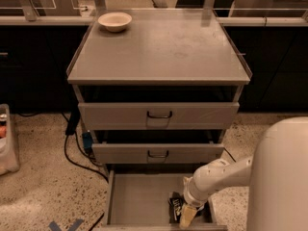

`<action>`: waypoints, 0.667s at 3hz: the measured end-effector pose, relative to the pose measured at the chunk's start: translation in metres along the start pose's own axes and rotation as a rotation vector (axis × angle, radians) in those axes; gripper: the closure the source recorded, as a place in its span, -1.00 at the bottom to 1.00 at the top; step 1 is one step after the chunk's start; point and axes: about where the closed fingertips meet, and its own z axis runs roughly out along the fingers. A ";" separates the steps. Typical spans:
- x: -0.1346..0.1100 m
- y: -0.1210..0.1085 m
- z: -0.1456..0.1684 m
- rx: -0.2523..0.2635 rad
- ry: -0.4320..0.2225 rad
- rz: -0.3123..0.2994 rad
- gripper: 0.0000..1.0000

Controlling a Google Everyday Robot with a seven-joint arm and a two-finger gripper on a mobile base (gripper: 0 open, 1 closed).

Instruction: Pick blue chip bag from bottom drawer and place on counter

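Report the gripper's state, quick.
Gripper: down in the bottom drawer, at the blue chip bag; open.

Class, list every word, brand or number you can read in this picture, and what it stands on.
White markings on the crumpled dark blue foil chip bag: too blurred to read.
No other text shows.
The robot's tool hangs in the grey bottom drawer beside it.

My gripper [187, 216] down in bottom drawer [139, 198], near right part, just right of chip bag [175, 207]. Bowl [114, 21] on counter [163, 47], far left corner.
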 end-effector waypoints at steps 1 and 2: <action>0.010 0.000 0.014 0.005 0.006 0.013 -1.00; 0.028 0.000 0.018 0.012 0.020 0.043 -1.00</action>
